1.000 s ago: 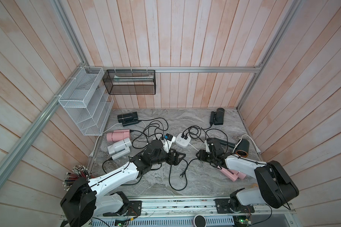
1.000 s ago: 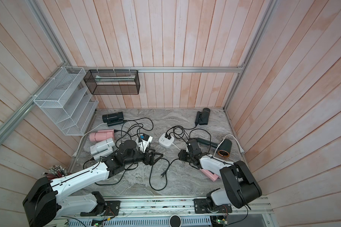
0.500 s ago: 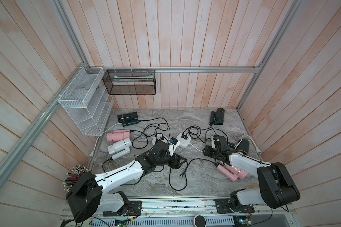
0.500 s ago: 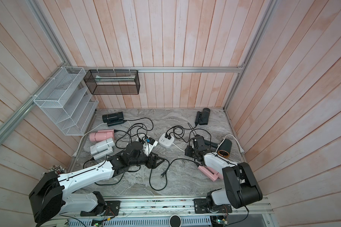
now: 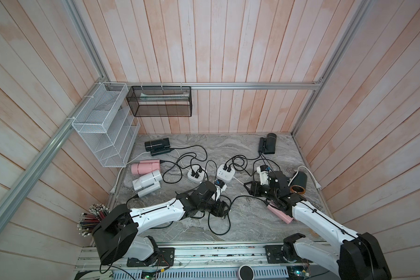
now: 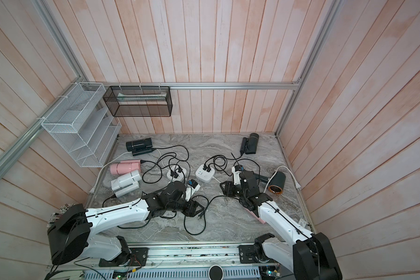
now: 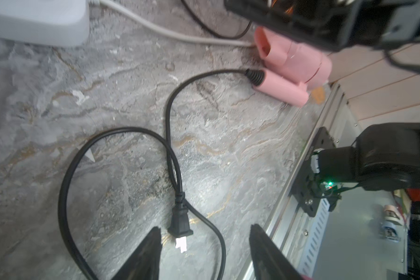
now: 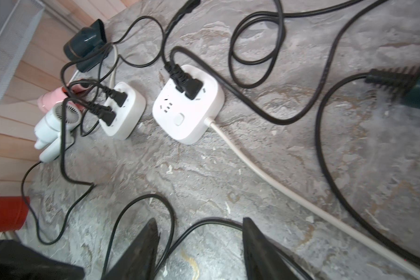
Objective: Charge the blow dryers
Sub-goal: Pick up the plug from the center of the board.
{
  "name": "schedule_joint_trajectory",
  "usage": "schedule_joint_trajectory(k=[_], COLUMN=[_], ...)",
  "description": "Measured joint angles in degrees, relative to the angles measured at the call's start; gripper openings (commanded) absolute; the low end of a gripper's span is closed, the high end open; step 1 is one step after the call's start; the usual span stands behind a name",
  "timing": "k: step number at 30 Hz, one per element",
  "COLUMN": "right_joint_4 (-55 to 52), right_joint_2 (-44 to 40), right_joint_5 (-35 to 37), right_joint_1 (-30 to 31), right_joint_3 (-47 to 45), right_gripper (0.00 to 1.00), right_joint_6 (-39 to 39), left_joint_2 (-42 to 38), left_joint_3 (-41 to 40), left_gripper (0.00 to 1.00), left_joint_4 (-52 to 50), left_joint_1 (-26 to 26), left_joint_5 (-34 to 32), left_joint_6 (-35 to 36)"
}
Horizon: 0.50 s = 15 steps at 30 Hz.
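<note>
Near the table's front, my left gripper stands open low over a loose black plug, which lies between its fingers untouched. That plug's cord runs to a pink blow dryer lying under my right arm. My right gripper is open too, a hand's width above the table right of a white power strip, with a slack black cord lying between its fingers. In both top views, black, pink and light grey blow dryers lie at the left. Two dark ones lie at the right.
A second white power strip holds several plugs. Black cords loop all over the table's middle, and a white cable runs from the nearer strip. Wire racks hang at the back left; a cup of pencils stands front left.
My left gripper has moved toward the front edge and down over the loose plug, its jaws narrowing. My right gripper has risen, staying open.
</note>
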Motion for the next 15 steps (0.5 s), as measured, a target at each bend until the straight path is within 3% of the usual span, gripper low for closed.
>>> schedule_joint_trajectory(k=[15], right_joint_4=[-2.84], right_joint_2=[-3.39], right_joint_5=[-0.39], right_joint_1=[5.64], right_joint_3=[-3.8], right_gripper=[0.55], right_joint_6=[-0.15], left_joint_2=[11.17], left_joint_3=[7.76], left_gripper=[0.45], left_joint_4=[-8.28], left_joint_1=[-4.37], left_joint_5=[-4.96], left_joint_6=[-2.4])
